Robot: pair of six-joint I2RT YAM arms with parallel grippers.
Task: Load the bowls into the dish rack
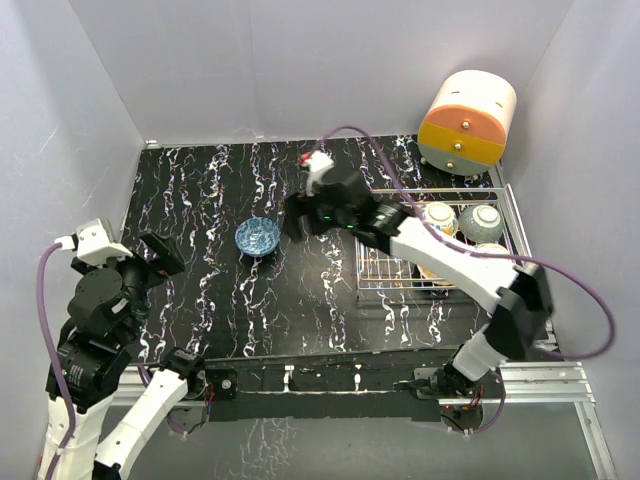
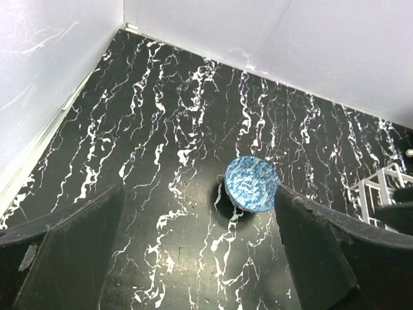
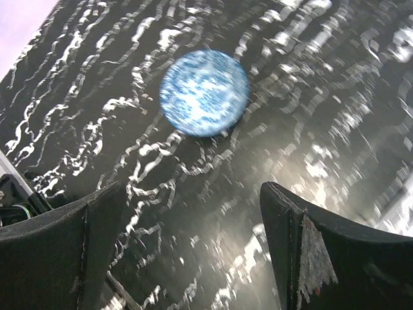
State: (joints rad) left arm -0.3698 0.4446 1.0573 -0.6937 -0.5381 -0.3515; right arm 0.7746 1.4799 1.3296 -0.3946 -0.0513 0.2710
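One blue-patterned bowl [image 1: 258, 237] stands alone on the black marbled table, also seen in the left wrist view [image 2: 251, 184] and, blurred, in the right wrist view [image 3: 204, 92]. My right gripper [image 1: 292, 218] hovers open just right of it, with the bowl ahead of the empty fingers [image 3: 193, 239]. The left gripper [image 1: 163, 254] is open and empty well to the bowl's left [image 2: 200, 245]. The wire dish rack [image 1: 385, 265] sits at the right, its corner visible [image 2: 381, 190]. In it are a painted bowl [image 1: 440, 216], a grey bowl [image 1: 482, 221], and two more partly hidden by my right arm.
A round cream, orange and yellow drawer unit [image 1: 467, 122] stands at the back right corner behind the rack. Pale walls enclose the table on the left, back and right. My right arm [image 1: 450, 262] stretches across the rack's front.
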